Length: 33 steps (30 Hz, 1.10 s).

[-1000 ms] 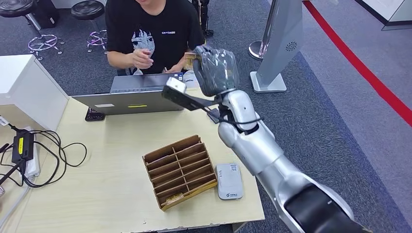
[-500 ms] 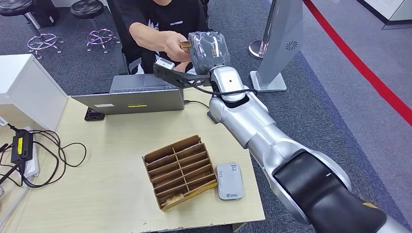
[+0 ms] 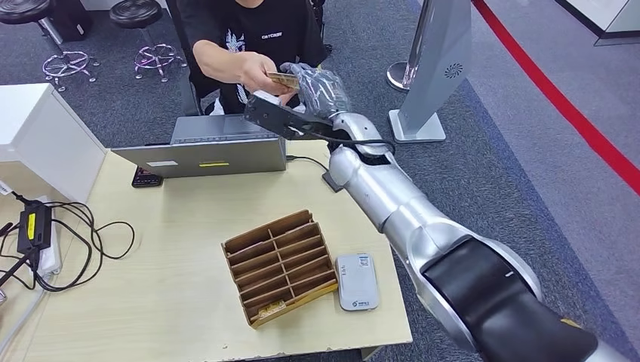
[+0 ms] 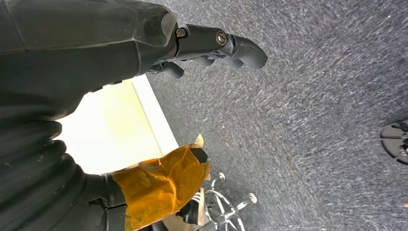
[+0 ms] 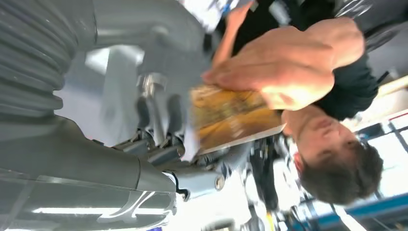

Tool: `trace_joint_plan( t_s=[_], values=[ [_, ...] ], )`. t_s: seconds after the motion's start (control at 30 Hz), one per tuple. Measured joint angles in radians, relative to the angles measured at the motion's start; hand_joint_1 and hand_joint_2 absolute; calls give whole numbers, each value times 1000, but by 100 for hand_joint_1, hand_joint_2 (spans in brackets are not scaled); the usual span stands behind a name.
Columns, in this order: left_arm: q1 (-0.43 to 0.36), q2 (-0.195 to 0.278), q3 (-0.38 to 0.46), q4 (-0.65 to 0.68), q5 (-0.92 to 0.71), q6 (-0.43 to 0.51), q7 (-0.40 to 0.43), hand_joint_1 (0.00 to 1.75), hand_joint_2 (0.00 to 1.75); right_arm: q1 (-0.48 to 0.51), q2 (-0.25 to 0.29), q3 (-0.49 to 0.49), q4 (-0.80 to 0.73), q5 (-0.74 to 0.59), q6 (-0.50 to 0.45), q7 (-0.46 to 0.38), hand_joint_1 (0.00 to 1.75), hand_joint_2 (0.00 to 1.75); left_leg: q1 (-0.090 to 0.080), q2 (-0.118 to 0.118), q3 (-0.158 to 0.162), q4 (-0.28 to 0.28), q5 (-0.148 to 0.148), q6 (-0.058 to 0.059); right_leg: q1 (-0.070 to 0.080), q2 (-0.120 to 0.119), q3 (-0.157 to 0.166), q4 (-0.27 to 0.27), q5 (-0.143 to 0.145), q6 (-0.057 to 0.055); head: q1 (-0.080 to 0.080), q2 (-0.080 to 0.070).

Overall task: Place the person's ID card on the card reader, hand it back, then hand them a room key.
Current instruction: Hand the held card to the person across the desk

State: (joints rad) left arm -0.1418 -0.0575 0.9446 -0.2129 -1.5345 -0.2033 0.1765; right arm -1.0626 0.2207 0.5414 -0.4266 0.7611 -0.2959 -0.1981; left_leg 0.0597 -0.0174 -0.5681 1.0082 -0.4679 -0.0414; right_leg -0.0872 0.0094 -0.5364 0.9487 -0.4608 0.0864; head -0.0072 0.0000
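My right hand point(image 3: 321, 87) reaches out past the laptop toward the person and holds a gold-brown card point(image 3: 283, 78) by one end. The person's hand point(image 3: 256, 72) grips the card's other end. In the right wrist view the card point(image 5: 231, 118) lies between my fingers point(image 5: 159, 120) and the person's hand point(image 5: 274, 77). The white card reader point(image 3: 355, 280) lies on the table's near right corner with nothing on it. My left hand point(image 4: 211, 45) hangs over the carpet, its fingers apart and holding nothing.
A wooden slotted card box point(image 3: 279, 264) stands beside the reader, one gold card in its front slot. A grey laptop point(image 3: 204, 151) sits at the table's far edge. Cables and a power adapter point(image 3: 34, 226) lie at the left. A grey stand point(image 3: 438, 68) rises at the right.
My right arm has stretched farther toward the person and lowered a little. The person's hand has come forward and taken hold of the card.
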Motion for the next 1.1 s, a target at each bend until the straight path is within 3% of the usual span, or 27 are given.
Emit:
trace_joint_plan(
  t_s=[0.3,0.47,0.6,0.83,1.1],
  values=[
    [39,8,27,0,37,23,-20,0,175,148,-89,-171,-42,-268,69,-237,0,175,0,-1,0,0,0,0,0,-1,0,-1,0,0,0,0],
    [52,12,57,0,69,29,-21,0,175,319,-166,-289,-109,-497,197,-373,0,175,0,-1,0,0,-2,1,0,-1,1,-1,-1,1,0,0],
    [57,13,76,0,83,33,-20,0,175,444,-232,-408,-123,-649,304,-432,0,175,0,-1,-1,0,-3,1,0,-2,1,-2,-1,1,0,0],
    [61,13,97,0,99,42,-18,0,175,595,-321,-608,-47,-777,381,-426,0,175,0,-2,-1,0,-4,1,0,-2,1,-2,-2,3,0,0],
    [63,13,106,0,104,45,-13,0,175,687,-354,-756,70,-820,398,-308,0,175,0,-1,-1,0,-5,1,0,-2,1,-2,-3,2,0,0]
  ],
)
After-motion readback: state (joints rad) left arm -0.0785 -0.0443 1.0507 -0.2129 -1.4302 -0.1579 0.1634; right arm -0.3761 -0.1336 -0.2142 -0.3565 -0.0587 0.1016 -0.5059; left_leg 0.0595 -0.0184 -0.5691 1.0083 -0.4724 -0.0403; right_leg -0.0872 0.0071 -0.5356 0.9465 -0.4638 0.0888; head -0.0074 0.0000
